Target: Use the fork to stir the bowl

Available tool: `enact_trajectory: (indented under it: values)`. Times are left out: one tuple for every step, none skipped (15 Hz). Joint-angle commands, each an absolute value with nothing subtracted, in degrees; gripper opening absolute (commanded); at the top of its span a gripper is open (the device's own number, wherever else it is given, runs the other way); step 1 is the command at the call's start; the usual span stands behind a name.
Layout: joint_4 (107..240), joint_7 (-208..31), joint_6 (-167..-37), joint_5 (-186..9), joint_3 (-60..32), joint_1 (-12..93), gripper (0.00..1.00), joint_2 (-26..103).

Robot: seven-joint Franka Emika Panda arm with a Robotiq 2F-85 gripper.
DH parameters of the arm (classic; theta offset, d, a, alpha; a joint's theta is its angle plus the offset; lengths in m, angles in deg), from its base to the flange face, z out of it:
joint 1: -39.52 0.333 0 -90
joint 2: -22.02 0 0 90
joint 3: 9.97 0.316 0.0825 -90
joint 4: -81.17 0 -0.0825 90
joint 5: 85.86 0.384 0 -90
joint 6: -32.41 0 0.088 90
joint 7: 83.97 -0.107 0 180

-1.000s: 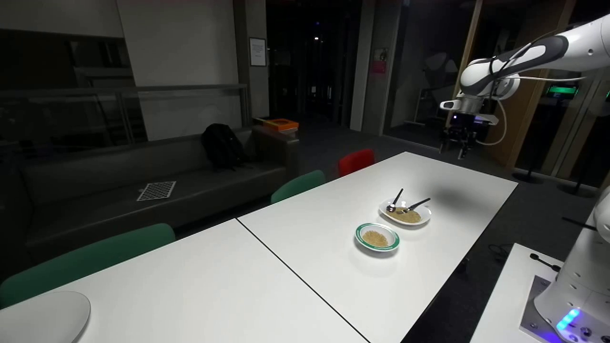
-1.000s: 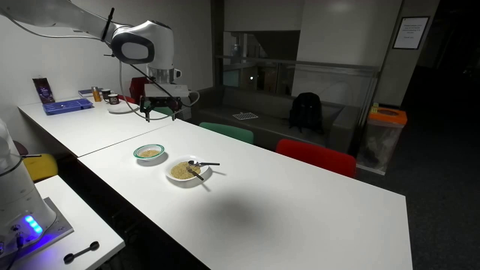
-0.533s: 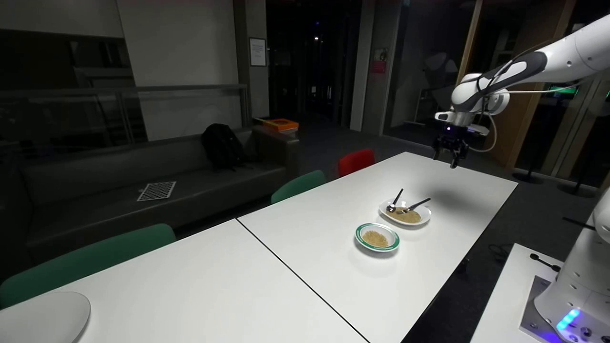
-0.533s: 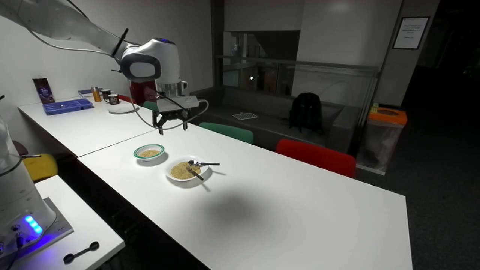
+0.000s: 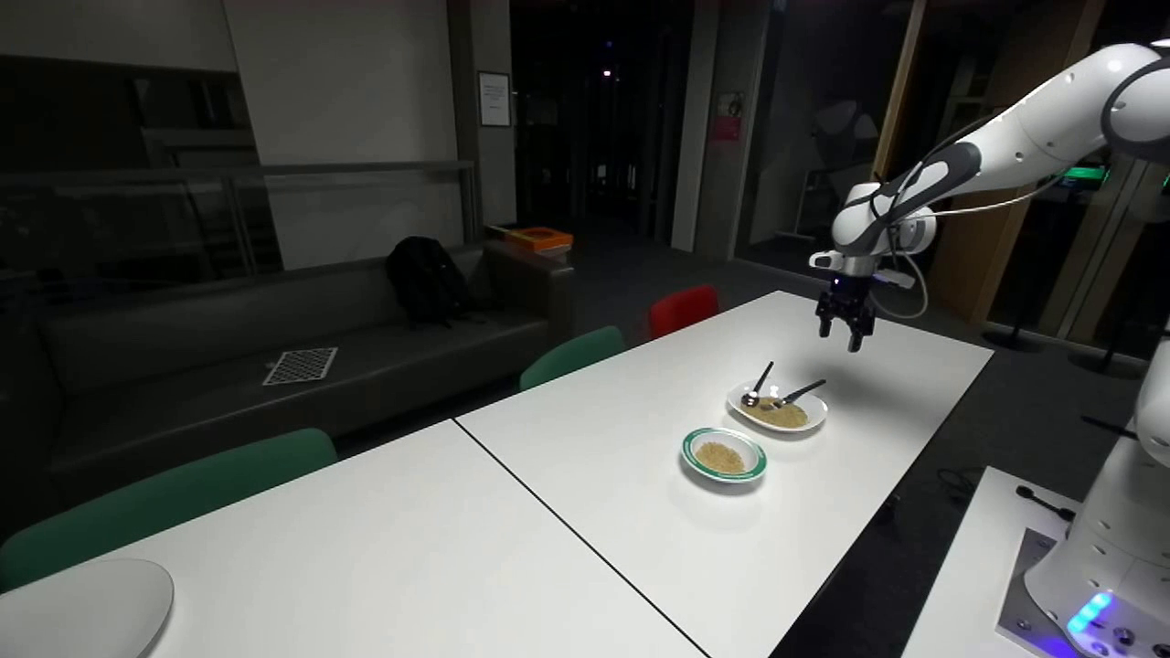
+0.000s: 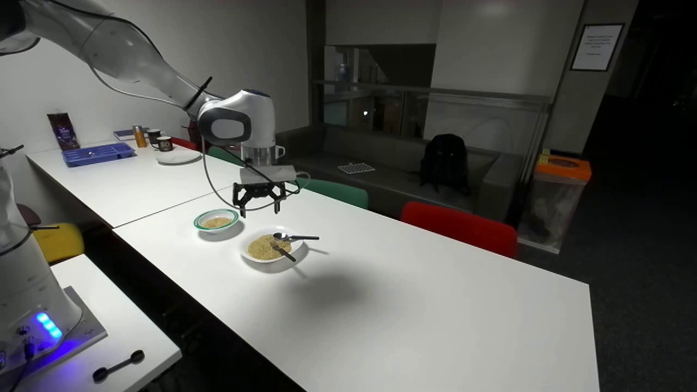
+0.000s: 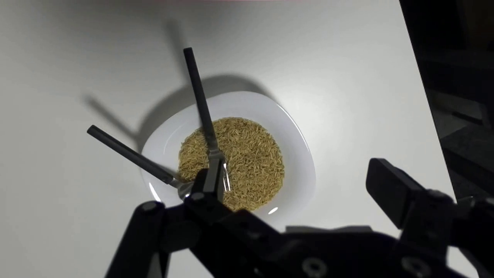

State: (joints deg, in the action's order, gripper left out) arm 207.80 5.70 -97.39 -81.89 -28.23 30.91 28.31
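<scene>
The fork (image 7: 200,98) rests tines down in the grain of a white dish (image 7: 293,185), its black handle sticking out over the rim; both exterior views show the fork (image 5: 803,392) too. Close beside that dish stands the bowl (image 5: 724,455) with the green rim, holding some tan grain; the wrist view does not show it. My gripper (image 6: 260,211) hangs open above the table, higher than both dishes, with nothing held. In the wrist view one finger (image 7: 213,175) covers part of the fork's head and the spoon's head, while the other is over bare table.
A spoon (image 6: 302,237) with a black handle leans in the white dish near the fork. The table edge (image 7: 428,96) runs along the right of the wrist view. Farther off are a blue tray (image 6: 98,154), a plate (image 6: 178,157), mugs and chairs.
My gripper has come down towards the table over the last second, staying open. It has moved left in one exterior picture and right in the opposite one. Dishes and cutlery have not moved.
</scene>
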Motion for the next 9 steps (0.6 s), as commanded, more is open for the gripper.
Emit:
enact_trajectory:
  values:
    - [207.44, 5.22, -97.15, -82.39, -25.62, 28.39, 1.00, 28.48]
    - [207.24, 5.20, -97.05, -82.40, -25.60, 28.34, 1.00, 28.59]
    - [207.13, 5.21, -96.98, -82.41, -25.60, 28.23, 1.00, 28.59]
    - [207.09, 5.21, -96.95, -82.41, -25.59, 28.11, 1.00, 28.59]
    - [207.09, 5.21, -96.95, -82.41, -25.60, 28.06, 1.00, 28.59]
    - [207.09, 5.22, -96.94, -82.42, -25.60, 28.04, 1.00, 28.59]
    - [207.08, 5.22, -96.94, -82.42, -25.60, 28.05, 1.00, 28.59]
    - [207.08, 5.22, -96.94, -82.42, -25.59, 28.05, 1.00, 28.59]
    - [207.08, 5.22, -96.94, -82.42, -25.58, 28.05, 1.00, 28.59]
